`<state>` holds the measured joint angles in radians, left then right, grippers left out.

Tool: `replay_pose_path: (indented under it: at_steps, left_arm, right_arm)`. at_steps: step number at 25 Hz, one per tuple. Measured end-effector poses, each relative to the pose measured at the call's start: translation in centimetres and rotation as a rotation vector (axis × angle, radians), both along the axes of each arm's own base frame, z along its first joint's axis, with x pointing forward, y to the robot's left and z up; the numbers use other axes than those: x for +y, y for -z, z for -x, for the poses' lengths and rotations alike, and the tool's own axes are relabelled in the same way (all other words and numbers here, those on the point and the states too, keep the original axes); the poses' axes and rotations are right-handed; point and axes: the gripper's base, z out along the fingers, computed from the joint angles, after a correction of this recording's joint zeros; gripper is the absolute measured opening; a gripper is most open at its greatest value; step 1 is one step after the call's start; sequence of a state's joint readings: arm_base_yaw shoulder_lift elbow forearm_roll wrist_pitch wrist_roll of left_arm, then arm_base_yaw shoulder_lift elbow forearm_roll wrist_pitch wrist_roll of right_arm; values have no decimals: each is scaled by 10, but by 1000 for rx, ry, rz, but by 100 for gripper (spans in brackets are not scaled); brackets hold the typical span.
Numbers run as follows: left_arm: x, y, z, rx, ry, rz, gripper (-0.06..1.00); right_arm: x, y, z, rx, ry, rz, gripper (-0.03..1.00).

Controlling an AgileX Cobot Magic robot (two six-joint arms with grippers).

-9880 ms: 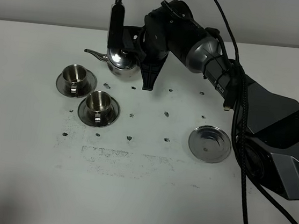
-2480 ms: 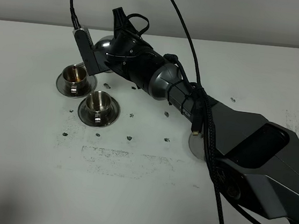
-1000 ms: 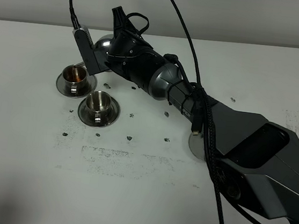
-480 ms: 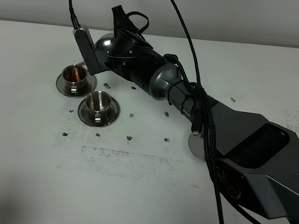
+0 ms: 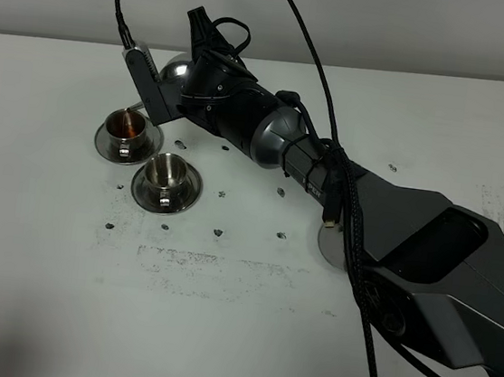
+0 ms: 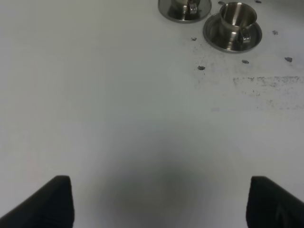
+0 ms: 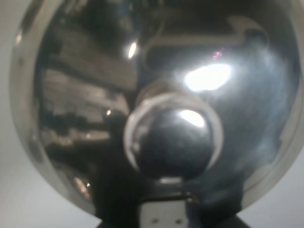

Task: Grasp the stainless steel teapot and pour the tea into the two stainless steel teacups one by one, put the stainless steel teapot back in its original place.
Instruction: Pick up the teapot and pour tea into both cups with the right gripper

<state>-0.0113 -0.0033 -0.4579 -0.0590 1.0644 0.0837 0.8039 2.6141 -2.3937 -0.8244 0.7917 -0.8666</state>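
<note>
Nearest, over bare bench (image 6: 118, 118): left end effector (image 6: 160, 202), fingers (image 6: 54, 202) apart, gripping nothing, well apart from the work. Further in, the nearer cup (image 5: 166, 171), upright and seemingly dry inside. To its right, half hidden under the arm, a spare saucer (image 5: 327, 244). Just beyond the nearer cup, the farther cup (image 5: 125, 123), showing brown tea. Above and behind that, the teapot (image 5: 175, 71), lifted off the bench and tipped toward the farther cup, clamped in the right end effector (image 5: 199, 62) reaching across from the right; from the wrist, only lid knob (image 7: 173, 137) and shiny body. Judged to be mid-pour on the first cup, with the second not yet served. Risks from here: holding the tilt too long and flooding over the rim; swinging to the nearer cup without levelling first and trailing drips across the bench; dropping low in transit and clipping a rim, the two cups standing just beside each other; losing the lid under a steeper tilt.
</note>
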Motion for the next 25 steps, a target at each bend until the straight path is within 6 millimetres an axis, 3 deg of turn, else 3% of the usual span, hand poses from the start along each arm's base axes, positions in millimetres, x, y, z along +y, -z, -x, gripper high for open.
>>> replay_pose_path:
  at_steps: [25]
  left_arm:
    - [0, 0, 0, 0, 0, 0, 72]
  right_arm:
    - [1, -2, -1, -28, -21, 6, 17]
